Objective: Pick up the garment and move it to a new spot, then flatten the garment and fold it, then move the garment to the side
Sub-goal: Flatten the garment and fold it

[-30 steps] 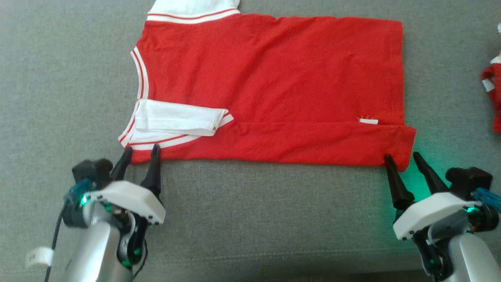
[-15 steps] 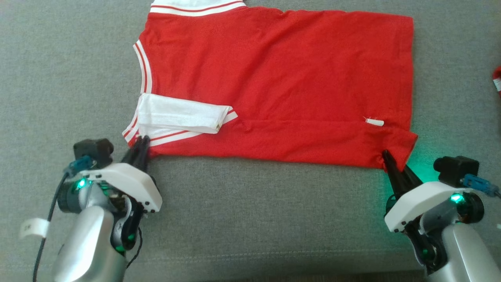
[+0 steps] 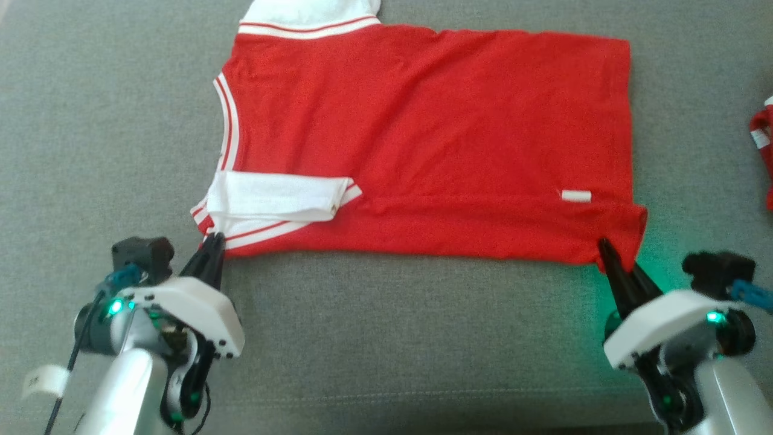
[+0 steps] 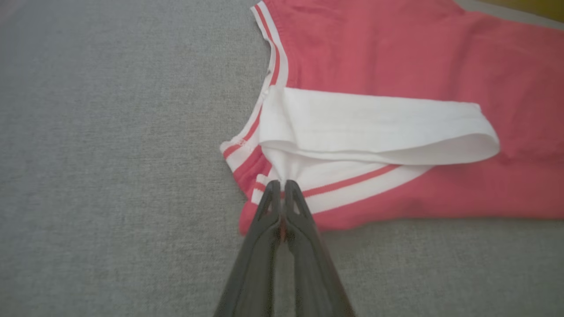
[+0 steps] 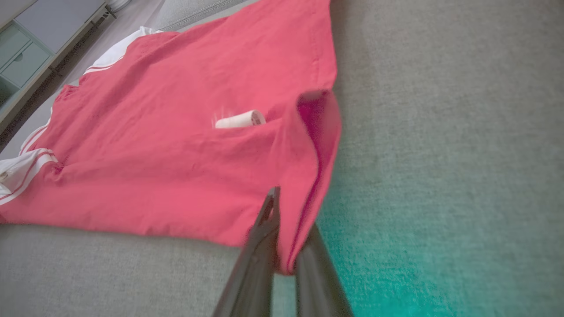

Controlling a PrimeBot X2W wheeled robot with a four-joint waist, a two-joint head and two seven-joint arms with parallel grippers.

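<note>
I have the red garment (image 3: 423, 139) lying spread on the grey upholstered surface (image 3: 392, 338), its long near edge running roughly parallel to the surface's front edge and well back from it. A strip along that near edge is folded over onto the body. One white sleeve (image 3: 278, 196) lies doubled back on the red cloth at the near left corner. A small white label (image 3: 575, 196) sits close to the near right corner.

My left gripper (image 3: 212, 241) is clenched on the striped trim at the near left corner. My right gripper (image 3: 606, 249) is pinched on the hem at the near right corner, which is raised off the surface.

Another red item (image 3: 762, 151) lies apart at the surface's right edge.
</note>
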